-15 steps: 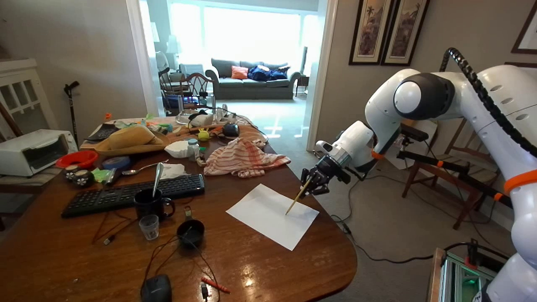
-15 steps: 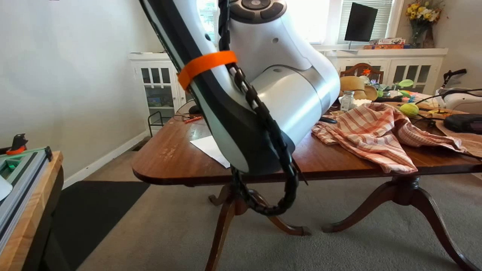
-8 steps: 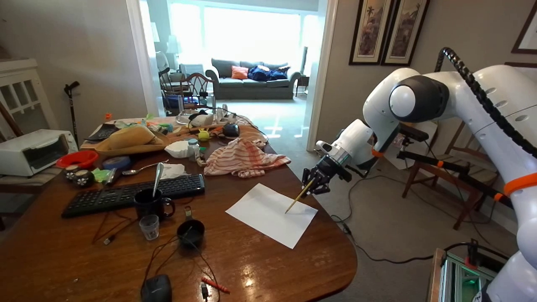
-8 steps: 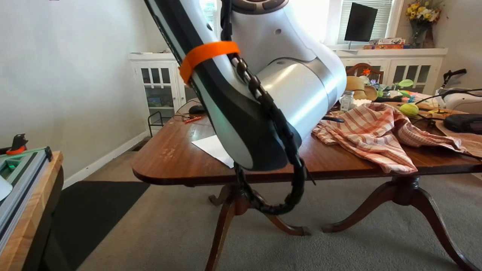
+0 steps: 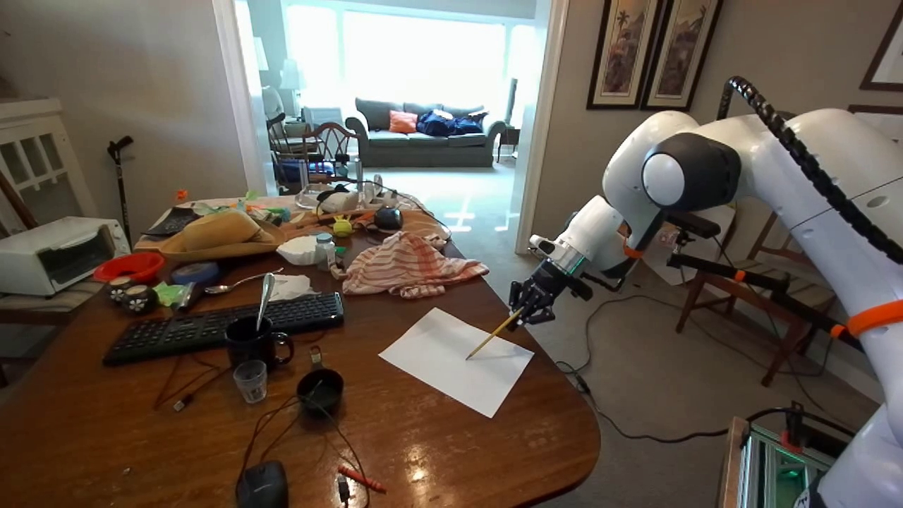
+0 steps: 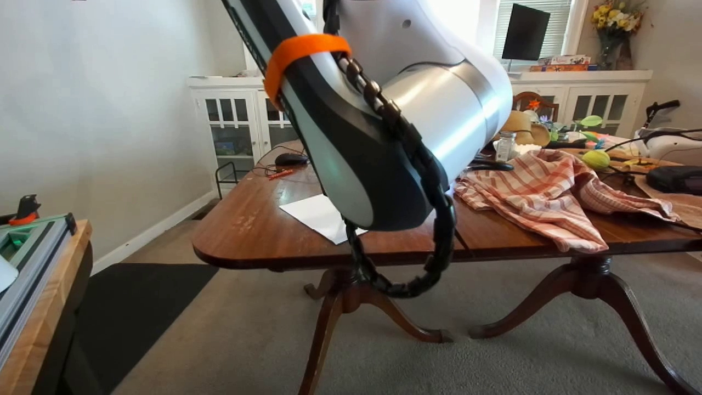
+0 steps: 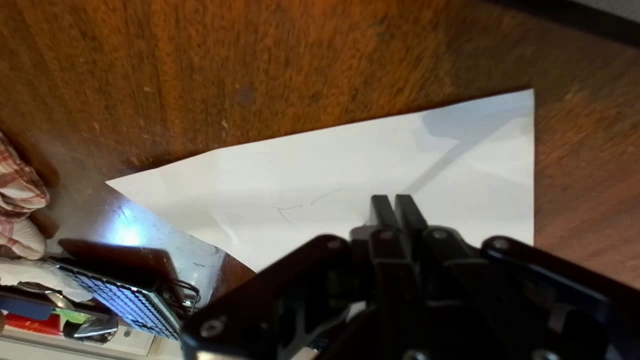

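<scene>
A yellow pencil [image 5: 495, 334] slants down from my gripper [image 5: 520, 315] in an exterior view, its point over the white sheet of paper [image 5: 430, 353]. The gripper is shut on the pencil. Whether the point touches the paper, I cannot tell. In the wrist view the two dark fingertips [image 7: 384, 210] stand close together above the sheet, and they hide the pencil. A few thin pencil strokes [image 7: 288, 207] mark the paper there, beside a soft shadow. Behind the arm, part of the paper [image 6: 318, 215] shows in an exterior view; the gripper is hidden there.
On the wooden table [image 5: 423, 451] are a striped cloth [image 5: 413, 268], a keyboard [image 5: 176, 330], a black mug [image 5: 247, 342] with a spoon, a clear cup [image 5: 251, 382], a black measuring cup [image 5: 321, 398], a mouse [image 5: 262, 485] and a red crayon [image 5: 362, 480]. The table's edge runs just beside the paper.
The pencil's point has moved left across the paper, and the pencil leans flatter. The arm's upper links have shifted left in one exterior view. The paper has slid very slightly.
</scene>
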Robot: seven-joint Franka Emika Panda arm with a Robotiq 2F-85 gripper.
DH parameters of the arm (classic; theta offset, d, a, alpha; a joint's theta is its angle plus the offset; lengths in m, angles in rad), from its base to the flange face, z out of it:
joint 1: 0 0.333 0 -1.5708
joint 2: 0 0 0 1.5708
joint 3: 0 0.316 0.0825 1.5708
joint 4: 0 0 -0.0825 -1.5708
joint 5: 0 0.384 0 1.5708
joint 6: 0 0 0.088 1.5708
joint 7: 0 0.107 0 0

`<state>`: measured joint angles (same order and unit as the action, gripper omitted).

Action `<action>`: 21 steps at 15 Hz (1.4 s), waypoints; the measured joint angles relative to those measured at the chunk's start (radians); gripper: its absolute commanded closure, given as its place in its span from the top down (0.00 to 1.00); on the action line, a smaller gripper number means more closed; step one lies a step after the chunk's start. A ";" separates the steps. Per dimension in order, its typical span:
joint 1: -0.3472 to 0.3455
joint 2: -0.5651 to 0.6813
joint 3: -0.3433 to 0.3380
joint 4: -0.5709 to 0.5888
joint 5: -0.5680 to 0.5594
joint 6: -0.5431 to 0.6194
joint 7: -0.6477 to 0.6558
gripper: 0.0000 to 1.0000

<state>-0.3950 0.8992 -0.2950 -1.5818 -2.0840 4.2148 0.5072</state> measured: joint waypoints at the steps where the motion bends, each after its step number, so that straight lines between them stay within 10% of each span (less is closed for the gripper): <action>1: 0.005 0.000 -0.008 0.001 0.005 0.000 0.000 0.02; 21: 0.173 -0.005 -0.161 0.124 -0.081 -0.125 -0.068 0.02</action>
<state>-0.2216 0.8947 -0.4557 -1.4581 -2.1649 4.0899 0.4395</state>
